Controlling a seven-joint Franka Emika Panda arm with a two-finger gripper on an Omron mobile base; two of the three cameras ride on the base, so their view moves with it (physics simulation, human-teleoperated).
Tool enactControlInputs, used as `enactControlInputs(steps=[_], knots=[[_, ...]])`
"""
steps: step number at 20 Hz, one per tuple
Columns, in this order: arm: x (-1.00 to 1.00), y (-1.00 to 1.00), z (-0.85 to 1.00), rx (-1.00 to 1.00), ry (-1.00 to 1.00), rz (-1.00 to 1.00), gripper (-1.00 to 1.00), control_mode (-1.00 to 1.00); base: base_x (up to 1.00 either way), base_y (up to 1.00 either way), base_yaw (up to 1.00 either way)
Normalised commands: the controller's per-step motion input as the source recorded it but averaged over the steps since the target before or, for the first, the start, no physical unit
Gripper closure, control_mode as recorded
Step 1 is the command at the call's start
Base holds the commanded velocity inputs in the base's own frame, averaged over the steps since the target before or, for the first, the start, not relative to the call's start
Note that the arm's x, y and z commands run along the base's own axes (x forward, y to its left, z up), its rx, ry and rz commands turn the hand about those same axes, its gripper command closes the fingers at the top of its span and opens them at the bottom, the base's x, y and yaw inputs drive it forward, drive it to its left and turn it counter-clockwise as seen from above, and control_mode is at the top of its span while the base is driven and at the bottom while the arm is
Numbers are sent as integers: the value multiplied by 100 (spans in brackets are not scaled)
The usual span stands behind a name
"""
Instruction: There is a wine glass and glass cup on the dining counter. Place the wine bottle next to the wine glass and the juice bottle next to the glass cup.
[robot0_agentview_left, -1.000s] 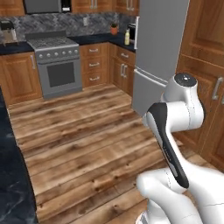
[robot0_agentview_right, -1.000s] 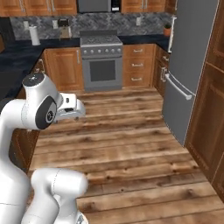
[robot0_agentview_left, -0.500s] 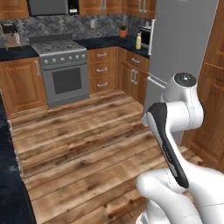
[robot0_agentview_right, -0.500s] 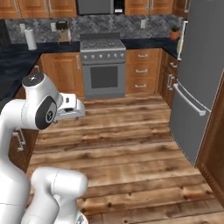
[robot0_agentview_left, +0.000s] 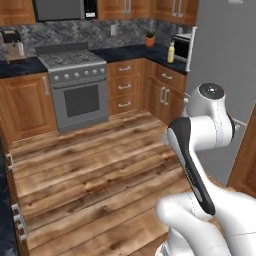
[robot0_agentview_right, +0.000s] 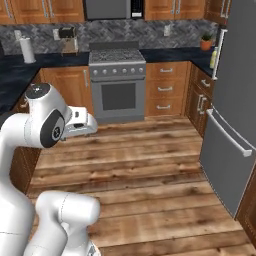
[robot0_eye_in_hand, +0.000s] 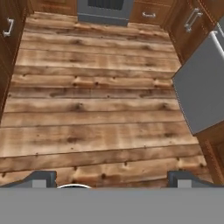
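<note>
Wooden plank flooring (robot0_agentview_left: 95, 175) spreads out ahead of me, and at its far side stands the grey stove (robot0_agentview_left: 77, 85) that I use as my landmark, set into a run of brown cabinets (robot0_agentview_left: 125, 87) under a dark marbled counter (robot0_agentview_left: 132, 51). Above the stove hangs a microwave (robot0_agentview_left: 62, 9). Left of the stove, on the counter, I see a coffee machine (robot0_agentview_left: 12, 44) from my left base camera, and from my right base camera a roll of paper towels (robot0_agentview_right: 27, 49) standing further left again. Right of the stove the counter turns a corner toward me; a small potted plant (robot0_agentview_left: 150, 39) sits in that corner, and closer to me along the same counter stands the juice bottle (robot0_agentview_left: 171, 52), yellow with a white cap, upright and just beside the tall grey refrigerator (robot0_agentview_right: 232, 100). The refrigerator closes off the right side of the room, well right of the stove. My arm is folded up over the floor, well short of the stove and well apart from the juice bottle. My tool (robot0_eye_in_hand: 111, 177) looks down on bare planks, its two dark fingertips (robot0_eye_in_hand: 41, 178) standing wide apart with nothing between them, so it is open and empty. A strip of dark counter edge (robot0_agentview_left: 4, 220) shows at the far left, near me.
</note>
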Motion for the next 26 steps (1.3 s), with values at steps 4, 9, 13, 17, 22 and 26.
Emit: enactControlInputs(steps=[4,9,13,17,22,26], knots=[[0,0,0,0,0,0,-100,100,94,-9,2],[0,0,0,0,0,0,-100,100,90,-14,0],[0,0,0,0,0,0,-100,100,88,-14,0],[0,0,0,0,0,0,-100,100,84,-16,0],[0,0,0,0,0,0,-100,100,81,-15,0],[0,0,0,0,0,0,-100,100,82,-13,0]])
